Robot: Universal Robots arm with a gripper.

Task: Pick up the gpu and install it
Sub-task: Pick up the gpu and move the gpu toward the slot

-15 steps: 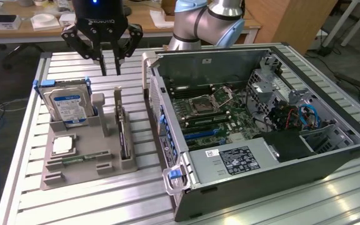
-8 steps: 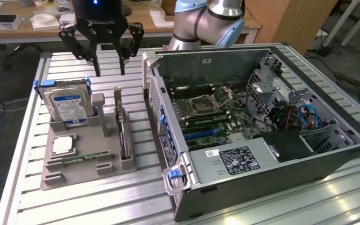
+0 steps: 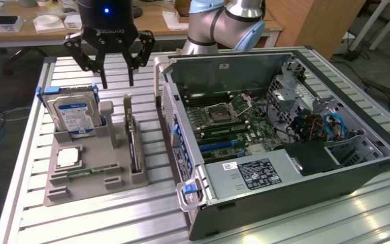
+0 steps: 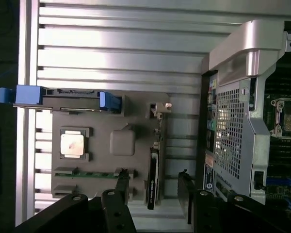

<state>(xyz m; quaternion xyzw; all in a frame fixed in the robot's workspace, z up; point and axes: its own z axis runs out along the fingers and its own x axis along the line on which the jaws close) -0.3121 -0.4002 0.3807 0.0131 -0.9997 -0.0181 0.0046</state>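
Note:
The gpu (image 3: 132, 140) is a thin dark card with a silver end bracket. It stands on edge in a slot at the exterior view's right side of the grey tray (image 3: 93, 190). My gripper (image 3: 117, 81) hangs open above the card's far end, clear of it, with nothing between its fingers. From the wrist, the gpu (image 4: 154, 170) shows edge-on, running between my two spread fingers (image 4: 121, 182), and my gripper (image 4: 153, 174) is centred over it.
The tray also holds an upright hard drive (image 3: 76, 114) with blue rails, a processor chip (image 3: 68, 156) and a memory stick (image 3: 87, 172). The open computer case (image 3: 283, 127) lies at the exterior view's right of the tray on the slatted aluminium table (image 3: 114, 223), its motherboard exposed.

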